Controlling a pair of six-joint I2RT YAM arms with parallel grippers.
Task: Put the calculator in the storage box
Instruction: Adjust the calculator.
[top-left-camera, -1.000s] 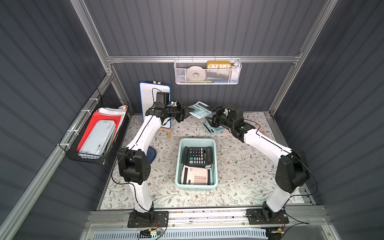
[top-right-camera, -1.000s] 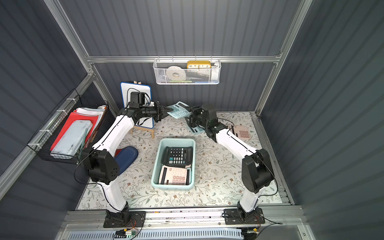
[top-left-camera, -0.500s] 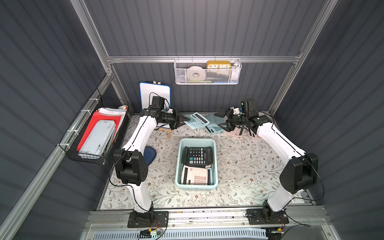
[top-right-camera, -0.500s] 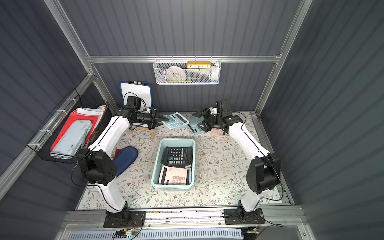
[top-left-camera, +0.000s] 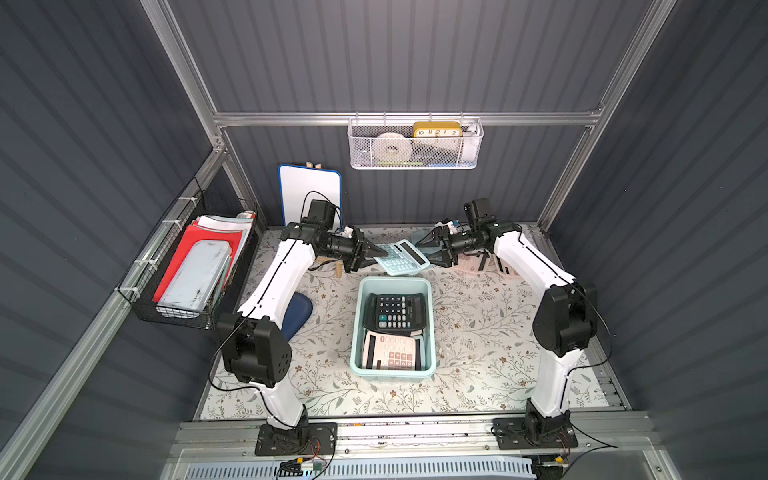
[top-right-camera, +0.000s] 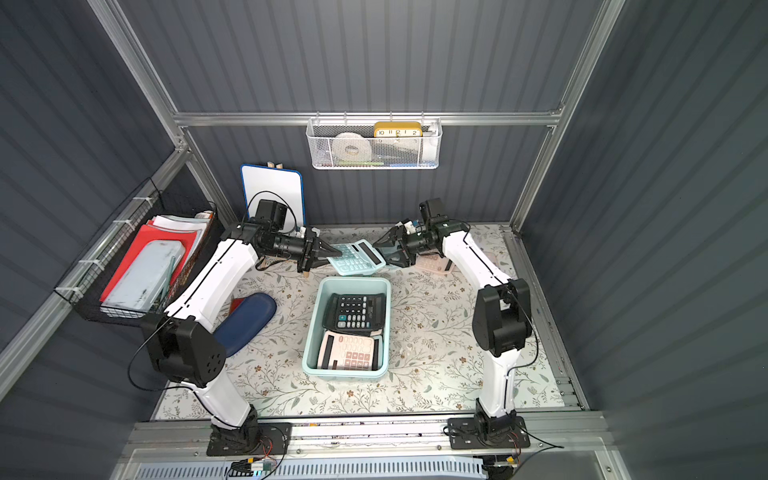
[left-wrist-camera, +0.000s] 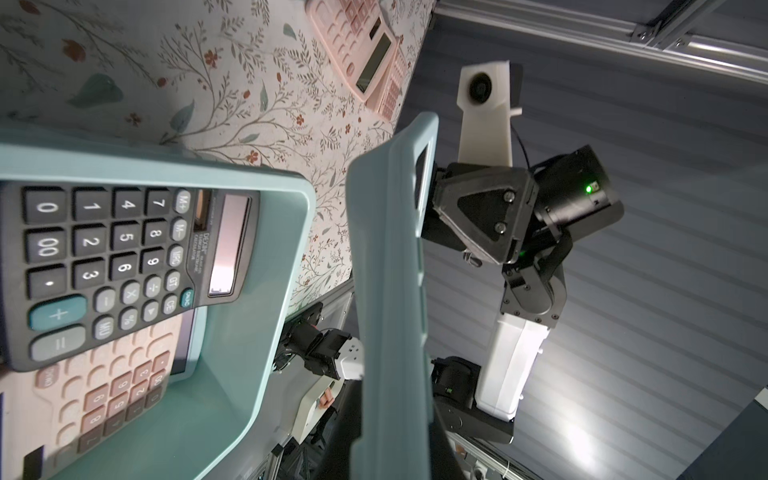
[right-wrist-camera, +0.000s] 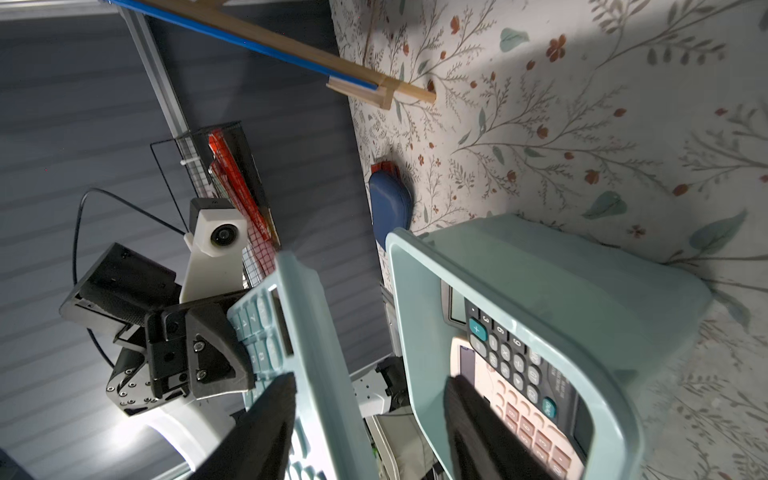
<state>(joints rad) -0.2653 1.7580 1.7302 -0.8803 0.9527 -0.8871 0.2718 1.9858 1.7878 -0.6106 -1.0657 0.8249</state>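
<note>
Calculator (top-left-camera: 401, 257): teal, held aloft.
Left gripper (top-left-camera: 379, 252): pinched onto one end.
Right gripper (top-left-camera: 423, 253): spread around the other.
Storage box (top-left-camera: 392, 373): occupied by black calculator (top-left-camera: 395, 312), pink calculator (top-left-camera: 390, 353).

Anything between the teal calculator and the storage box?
Nothing visible. The teal calculator, in the left claw, hangs by the open storage box; a black calculator and a pale calculator already cover its floor.

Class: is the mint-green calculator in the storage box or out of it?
Out. The left claw holds the calculator aloft beyond the storage box.
</note>
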